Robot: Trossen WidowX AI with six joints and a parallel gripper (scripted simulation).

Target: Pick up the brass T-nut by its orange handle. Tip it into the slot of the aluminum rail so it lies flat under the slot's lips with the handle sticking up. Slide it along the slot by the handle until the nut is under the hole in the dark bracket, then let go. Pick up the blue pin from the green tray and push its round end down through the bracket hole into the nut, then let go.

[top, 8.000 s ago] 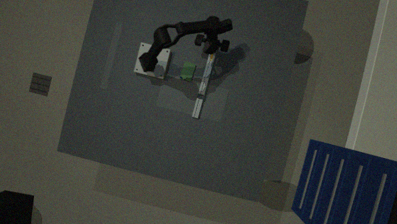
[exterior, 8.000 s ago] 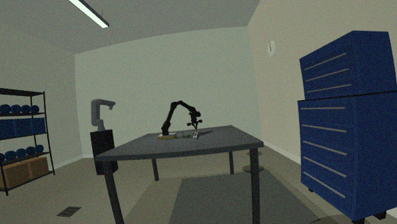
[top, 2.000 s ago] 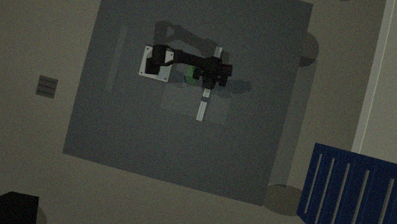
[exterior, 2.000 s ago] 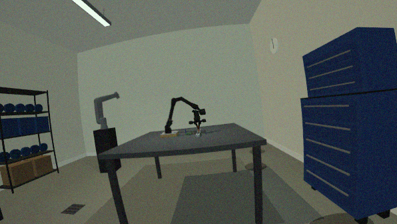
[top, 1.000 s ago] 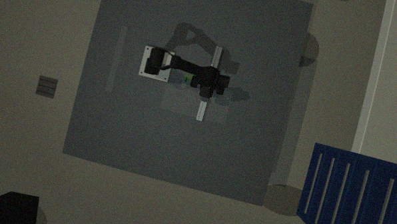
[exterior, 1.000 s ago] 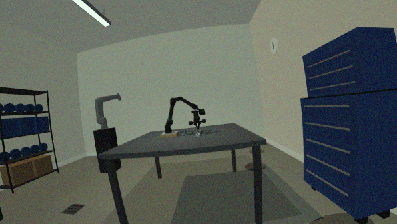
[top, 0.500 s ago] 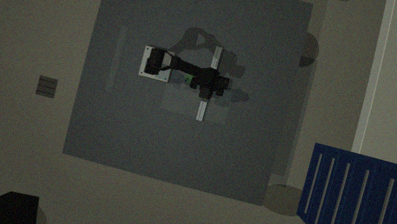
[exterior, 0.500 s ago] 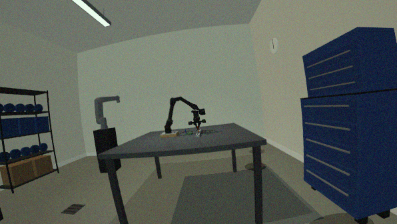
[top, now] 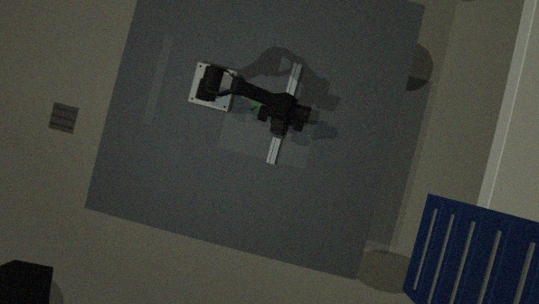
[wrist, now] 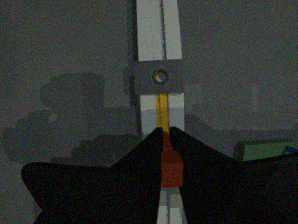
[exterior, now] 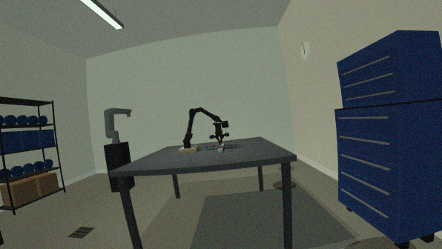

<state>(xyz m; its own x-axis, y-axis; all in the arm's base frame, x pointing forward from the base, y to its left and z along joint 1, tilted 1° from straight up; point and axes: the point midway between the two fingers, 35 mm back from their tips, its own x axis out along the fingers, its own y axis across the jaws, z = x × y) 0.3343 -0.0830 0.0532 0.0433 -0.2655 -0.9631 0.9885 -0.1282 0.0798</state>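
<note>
Above the rail, claw [top: 280, 127] [exterior: 220, 144] [wrist: 165, 132]: pointed down, fingers nearly together and closed on the orange handle.
Orange handle [exterior: 220, 141] [wrist: 172, 172]: between the fingers, part of it showing in the gap between them.
Brass T-nut [wrist: 162, 111]: lay lengthwise in line with the rail's slot, running from the fingertips to the bracket; brass also showed through the hole. Seating under the lips and exact centring could not be told.
Dark bracket [wrist: 143, 79]: sat across the rail, just beyond the fingertips in the wrist view; hole held no pin.
Aluminum rail [top: 273, 151] [exterior: 220, 150] [wrist: 149, 30]: passed beneath claw and bracket, one end showing on either side of the arm from the top.
Green tray [top: 256, 106] [exterior: 210, 148] [wrist: 260, 151]: beside the rail, apart from it, on the side toward the arm's base.
Blue pin [wrist: 290, 149]: at the tray, only partly visible in the wrist view.
Arm [top: 258, 92] [exterior: 190, 126]: rose from the base plate [top: 222, 105] [exterior: 189, 150], then bent over and down to the rail.
Table [top: 181, 158] [exterior: 156, 163] [wrist: 240, 45]: bore the rail, tray and base plate.
Blue drawer cabinet [top: 443, 253] [exterior: 371, 152]: stood well apart from the table.
</note>
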